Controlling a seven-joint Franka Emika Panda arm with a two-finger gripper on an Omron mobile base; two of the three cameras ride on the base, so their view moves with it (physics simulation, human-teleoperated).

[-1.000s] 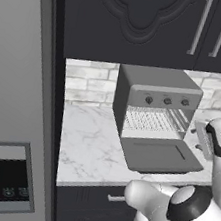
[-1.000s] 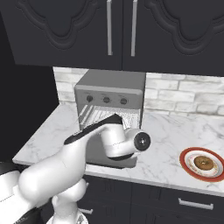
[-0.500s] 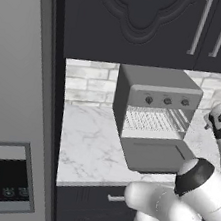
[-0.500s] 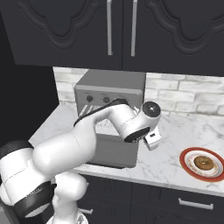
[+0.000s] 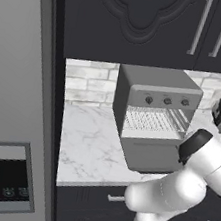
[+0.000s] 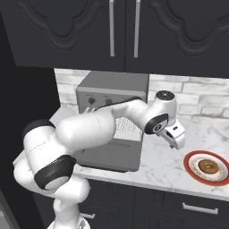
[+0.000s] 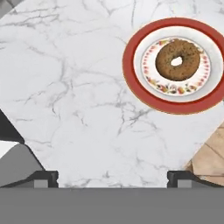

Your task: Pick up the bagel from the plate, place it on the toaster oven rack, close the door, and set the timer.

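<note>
The two-finger dark-tipped claw (image 7: 112,177) stands with its fingertips (image 7: 43,178) spread wide and nothing between them, hanging above the white, grey-veined marble counter (image 7: 65,87). In the hand view, the small round golden-brown bagel (image 7: 178,60) lies ahead of the claw and off toward the side of its right-hand tip, well apart from both tips. The bagel sits in the middle of the round red-rimmed plate (image 7: 131,65) (a ring of small flowers runs around the plate's pale centre), and the plate rests flat on the counter.

From the right base camera, the claw (image 6: 175,137) points down and toward the plate (image 6: 190,159), which lies below it and just beyond, near the counter's front edge, with the bagel (image 6: 209,167) on it. Behind the claw, on the arm's side, stands the grey boxy toaster oven (image 6: 112,87).

The left base camera shows the oven's flat dark grey door (image 5: 151,154) folded down and open, and the silvery-white wire rack (image 5: 151,121) bare inside the opening. Three small knobs (image 5: 167,101) sit in a row above that opening.
</note>
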